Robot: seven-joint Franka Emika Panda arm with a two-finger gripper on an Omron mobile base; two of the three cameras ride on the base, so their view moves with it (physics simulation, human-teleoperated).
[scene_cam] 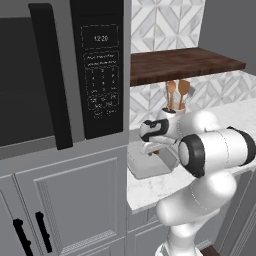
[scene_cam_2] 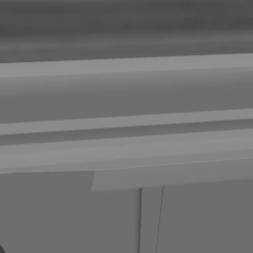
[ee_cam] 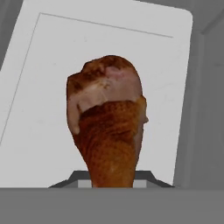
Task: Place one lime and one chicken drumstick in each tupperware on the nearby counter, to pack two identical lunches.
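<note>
Gripper (scene_cam: pixel 150 148) pinching a chicken drumstick (ee_cam: pixel 107 127) by its narrow end, meaty end outward; poised over a tupperware (scene_cam: pixel 145 167) near the counter's (scene_cam: pixel 150 190) front edge.

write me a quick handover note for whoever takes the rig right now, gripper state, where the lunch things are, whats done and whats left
Gripper: shut on the reddish-brown club-shaped chicken drumstick, thick meaty end pointing away from the hand.
Position: the drumstick hangs over the shallow light-grey rectangular tupperware, which sits on the white marbled counter beside the grey cabinet with the black microwave.
Done: drumstick picked up and carried over this tray; the tray floor in view around it is bare.
Left: release it into the tray. The limes, the other drumstick and the second tray cannot be judged from here, so check them before continuing.
</note>
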